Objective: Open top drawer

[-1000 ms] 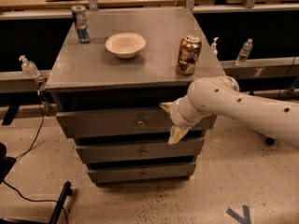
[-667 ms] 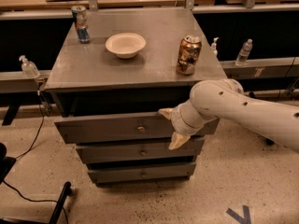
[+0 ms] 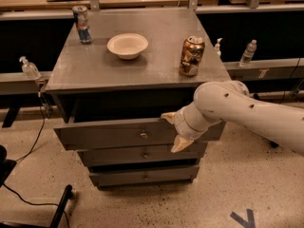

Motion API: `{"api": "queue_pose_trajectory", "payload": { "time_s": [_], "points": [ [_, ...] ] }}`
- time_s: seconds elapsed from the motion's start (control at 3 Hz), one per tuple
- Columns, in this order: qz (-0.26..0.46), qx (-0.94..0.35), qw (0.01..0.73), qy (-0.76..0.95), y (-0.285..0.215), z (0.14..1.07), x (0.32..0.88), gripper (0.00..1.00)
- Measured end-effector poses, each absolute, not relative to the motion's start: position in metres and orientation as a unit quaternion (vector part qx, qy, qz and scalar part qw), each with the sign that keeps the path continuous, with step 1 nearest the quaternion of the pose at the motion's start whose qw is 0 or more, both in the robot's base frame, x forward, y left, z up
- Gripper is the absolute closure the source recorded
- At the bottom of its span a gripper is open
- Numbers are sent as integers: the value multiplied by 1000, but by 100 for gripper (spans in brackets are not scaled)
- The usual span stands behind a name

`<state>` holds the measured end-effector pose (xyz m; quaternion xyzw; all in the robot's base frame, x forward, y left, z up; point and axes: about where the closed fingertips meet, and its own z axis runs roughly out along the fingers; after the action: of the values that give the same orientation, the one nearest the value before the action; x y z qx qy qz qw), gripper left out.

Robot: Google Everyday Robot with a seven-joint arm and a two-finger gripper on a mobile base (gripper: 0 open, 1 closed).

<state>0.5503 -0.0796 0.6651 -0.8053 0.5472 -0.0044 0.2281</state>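
Three grey drawer fronts are sitting stacked under the bench (image 3: 156, 75), and the top drawer (image 3: 109, 134), the widest and tallest of them, is standing partly out from the frame, with a dark gap showing above it. Its small brass-coloured knob (image 3: 143, 135) is sitting at the centre of the panel. The middle drawer (image 3: 123, 155) and the bottom drawer (image 3: 142, 176) are lying below it, each set further back.

The white arm (image 3: 247, 110) is reaching in from 3 o'clock, and the gripper (image 3: 169, 133) is sitting against the right part of the top drawer, just to the 3 o'clock side of the knob. Its two cream fingers are spreading wide apart: the upper finger (image 3: 168, 117) is pointing toward 9 o'clock along the drawer's top edge, and the lower one is pointing toward 6 o'clock over the panel's bottom edge. Nothing is being clamped between them.

On the bench, a pale bowl (image 3: 127, 45) is resting near the middle, a dented gold can (image 3: 192, 56) is standing at its 3 o'clock, and a blue can (image 3: 82, 24) is standing at its 10 o'clock near the back corner.
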Motion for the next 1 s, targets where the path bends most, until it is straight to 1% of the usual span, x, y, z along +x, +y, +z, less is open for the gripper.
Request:
{"api": "queue_pose_trajectory", "payload": {
  "time_s": [0.33,0.67,1.0],
  "points": [
    [-4,-805,228,547,-80,665,550,45],
    [-4,-805,229,547,-79,667,550,34],
    [-4,-805,229,547,-79,668,550,15]
  ]
}}
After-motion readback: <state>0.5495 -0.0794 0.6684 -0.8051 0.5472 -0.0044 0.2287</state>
